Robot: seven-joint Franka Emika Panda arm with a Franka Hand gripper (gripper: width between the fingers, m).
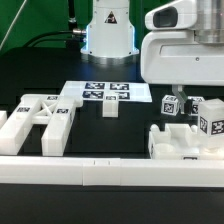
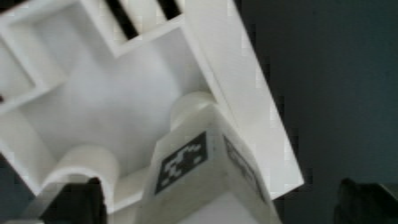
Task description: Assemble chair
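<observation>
My gripper point(image 1: 186, 97) hangs low at the exterior view's right, over a group of white tagged chair parts point(image 1: 208, 116) and the chunky seat block point(image 1: 180, 141). In the wrist view a large white chair part point(image 2: 125, 110) with slots, rounded posts and a square tag point(image 2: 187, 160) fills the picture. My gripper point(image 2: 217, 205) is open. Its dark fingertips point(image 2: 71, 196) stand on either side of the tagged block on this part, with a dark gap at one side. An X-braced side frame point(image 1: 42, 118) lies at the exterior view's left. A small cube point(image 1: 110, 109) sits near the middle.
The marker board point(image 1: 104, 92) lies flat behind the cube. A long low white border rail point(image 1: 100, 176) runs along the front, with another piece at the left point(image 1: 10, 130). The robot base point(image 1: 108, 30) stands at the back.
</observation>
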